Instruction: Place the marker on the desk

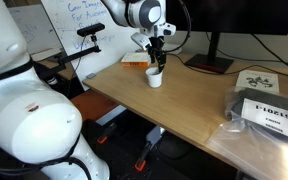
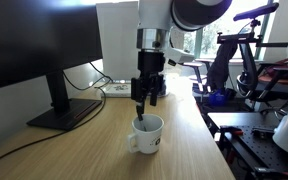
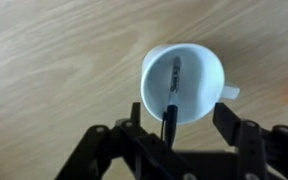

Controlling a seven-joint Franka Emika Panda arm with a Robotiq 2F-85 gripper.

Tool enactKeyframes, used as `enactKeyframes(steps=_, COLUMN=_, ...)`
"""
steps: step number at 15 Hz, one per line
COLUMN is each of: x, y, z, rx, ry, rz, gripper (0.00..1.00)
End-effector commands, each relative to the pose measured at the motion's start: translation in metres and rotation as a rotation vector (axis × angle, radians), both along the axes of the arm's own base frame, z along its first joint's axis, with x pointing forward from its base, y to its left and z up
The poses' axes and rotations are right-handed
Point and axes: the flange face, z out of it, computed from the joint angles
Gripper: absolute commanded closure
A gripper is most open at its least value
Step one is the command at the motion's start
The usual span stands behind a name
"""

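Note:
The dark marker (image 3: pixel 172 90) stands tilted inside the small white cup (image 3: pixel 206 85) on the tan desk (image 3: pixel 54 60). In the wrist view its upper end rises between my fingers, close to one of them. My gripper (image 3: pixel 181 114) hangs directly over the cup with its fingers spread wide, not closed on the marker. In both exterior views the gripper (image 2: pixel 144 98) (image 1: pixel 157 52) is just above the cup (image 2: pixel 150 136) (image 1: pixel 155 77), and the marker (image 2: pixel 139 120) sticks up from the cup to the fingertips.
A black monitor on a stand (image 2: pixel 59 105) with cables is at the desk's back. A white board with writing (image 1: pixel 69 25) stands beyond the desk. A black packet (image 1: pixel 269 115) and a paper (image 1: pixel 256 78) lie at one end.

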Motion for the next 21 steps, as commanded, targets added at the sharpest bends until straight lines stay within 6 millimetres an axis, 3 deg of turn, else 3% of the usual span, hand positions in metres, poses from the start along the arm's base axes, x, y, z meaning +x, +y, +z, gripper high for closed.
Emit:
enactKeyframes(steps=1, x=0.01, y=-0.002, z=-0.007, rx=-0.04, ry=0.007, rz=-0.194, gripper=0.51)
enactKeyframes(steps=5, x=0.01, y=0.004, z=-0.005, rx=-0.06, ry=0.031, rz=-0.312, gripper=0.82)
enactKeyframes(steps=7, x=0.011, y=0.012, z=-0.008, rx=-0.055, ry=0.058, rz=-0.315, gripper=0.86)
enactKeyframes(steps=9, x=0.01, y=0.018, z=-0.014, rx=-0.056, ry=0.09, rz=-0.301, gripper=0.84)
enactKeyframes(steps=12, x=0.009, y=0.021, z=-0.024, rx=-0.054, ry=0.114, rz=-0.288, gripper=0.7)
enactKeyframes(steps=14, x=0.011, y=0.022, z=-0.029, rx=-0.055, ry=0.097, rz=-0.288, gripper=0.71)
enactKeyframes(steps=15, x=0.013, y=0.022, z=-0.031, rx=-0.05, ry=0.091, rz=-0.287, gripper=0.66)
enactKeyframes(steps=16, x=0.015, y=0.023, z=-0.032, rx=-0.047, ry=0.084, rz=-0.286, gripper=0.7)
enactKeyframes(steps=21, x=0.023, y=0.027, z=-0.041, rx=-0.054, ry=0.05, rz=-0.26, gripper=0.71)
